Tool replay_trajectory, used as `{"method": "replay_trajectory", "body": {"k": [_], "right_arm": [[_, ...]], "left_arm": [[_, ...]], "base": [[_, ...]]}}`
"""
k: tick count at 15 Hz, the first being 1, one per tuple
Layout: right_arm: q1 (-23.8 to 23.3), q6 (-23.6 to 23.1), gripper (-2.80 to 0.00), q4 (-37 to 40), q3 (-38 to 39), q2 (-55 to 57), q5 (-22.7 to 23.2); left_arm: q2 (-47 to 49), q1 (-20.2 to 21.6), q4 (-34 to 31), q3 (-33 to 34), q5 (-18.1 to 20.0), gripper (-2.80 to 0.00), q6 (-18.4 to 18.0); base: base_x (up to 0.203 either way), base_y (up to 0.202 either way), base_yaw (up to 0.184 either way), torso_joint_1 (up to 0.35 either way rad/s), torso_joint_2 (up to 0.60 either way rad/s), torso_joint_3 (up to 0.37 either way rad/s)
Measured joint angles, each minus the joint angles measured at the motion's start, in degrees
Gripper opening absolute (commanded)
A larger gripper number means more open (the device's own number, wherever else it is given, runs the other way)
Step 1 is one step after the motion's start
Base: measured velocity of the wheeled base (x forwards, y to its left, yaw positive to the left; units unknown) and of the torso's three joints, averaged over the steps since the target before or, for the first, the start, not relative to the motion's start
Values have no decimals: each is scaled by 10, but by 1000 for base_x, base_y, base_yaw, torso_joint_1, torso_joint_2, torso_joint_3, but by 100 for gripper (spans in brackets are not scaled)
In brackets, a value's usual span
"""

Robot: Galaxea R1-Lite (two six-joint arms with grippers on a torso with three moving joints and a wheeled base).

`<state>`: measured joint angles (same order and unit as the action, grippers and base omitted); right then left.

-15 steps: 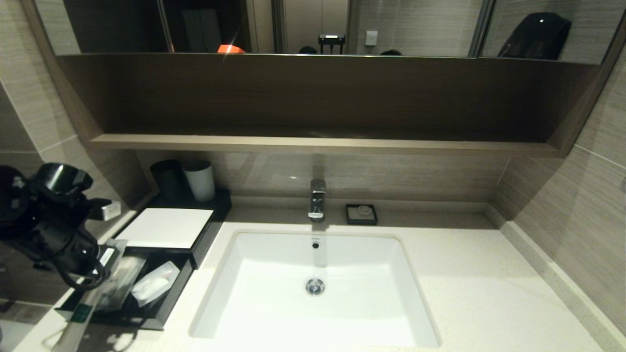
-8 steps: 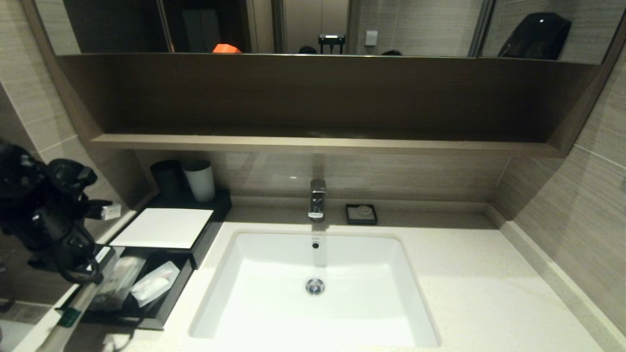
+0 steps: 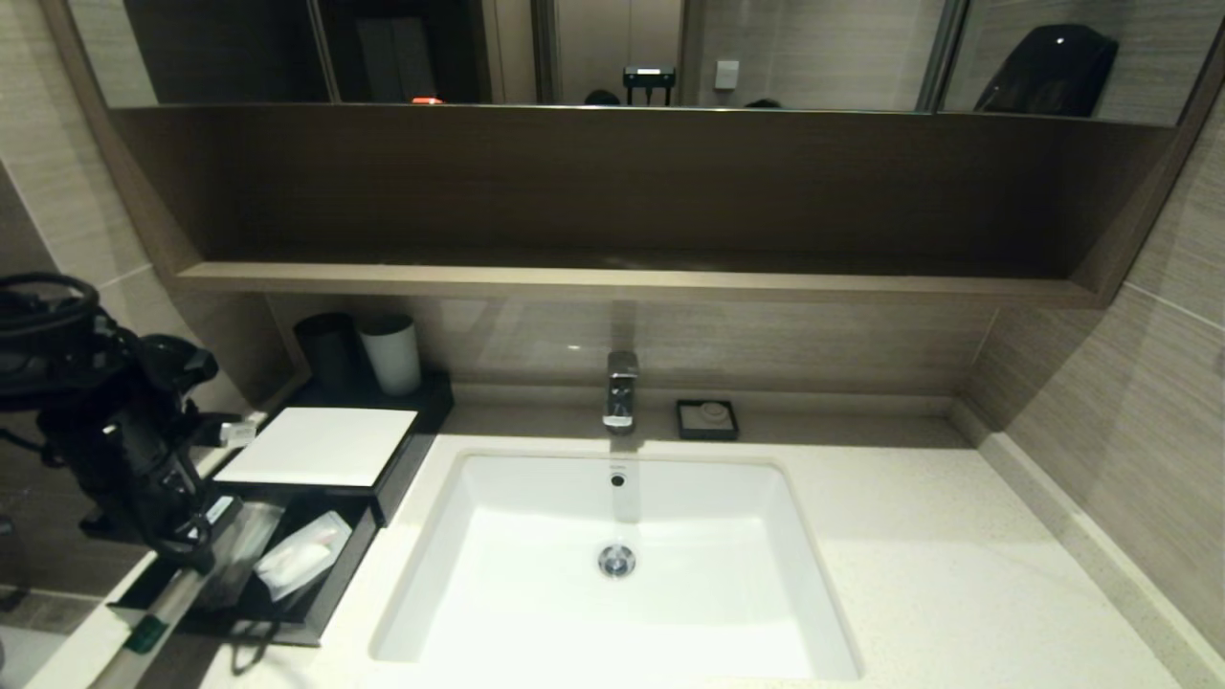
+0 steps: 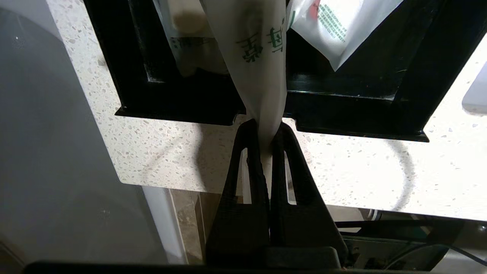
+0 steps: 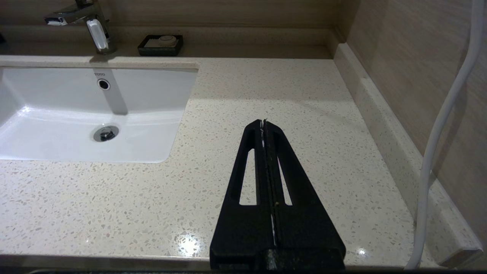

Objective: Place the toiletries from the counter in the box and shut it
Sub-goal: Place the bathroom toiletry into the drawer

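At the far left, the left gripper (image 4: 265,131) hangs over the near-left corner of the cream speckled stone desk (image 3: 919,565), its black fingers (image 4: 247,160) clamped partway along a long, slim clear-wrapped toothbrush packet (image 4: 258,72). The packet slants across the front wall of the shallow black pull-out drawer (image 3: 330,598), one end over the drawer, the green-labelled end (image 3: 145,633) still out beyond the desk edge. Inside the drawer lie a clear packet (image 3: 251,547) and a white sachet (image 3: 304,553). The low black box with a flat white top panel (image 3: 321,445) sits just behind.

Released like this, the packet would likely straddle the drawer rim and either tip off the desk or jam the drawer when it is pushed shut.

At the right, the right gripper (image 5: 265,123) idles over bare desk beside the white rectangular sink basin (image 3: 612,565), fingers pressed together, holding nothing.
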<state>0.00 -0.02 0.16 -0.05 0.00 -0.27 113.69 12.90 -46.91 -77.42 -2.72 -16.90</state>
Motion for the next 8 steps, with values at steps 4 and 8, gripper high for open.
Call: {"method": "replay_trajectory", "body": {"k": [4, 8], "right_arm": [[0, 0, -280, 0, 0, 0, 0], [0, 0, -280, 0, 0, 0, 0]], "left_arm": [[22, 0, -45, -38, 0, -280, -1], [40, 1, -79, -65, 0, -280, 1]], "base": [[0, 0, 0, 0, 0, 0], [0, 0, 0, 0, 0, 0]]}}
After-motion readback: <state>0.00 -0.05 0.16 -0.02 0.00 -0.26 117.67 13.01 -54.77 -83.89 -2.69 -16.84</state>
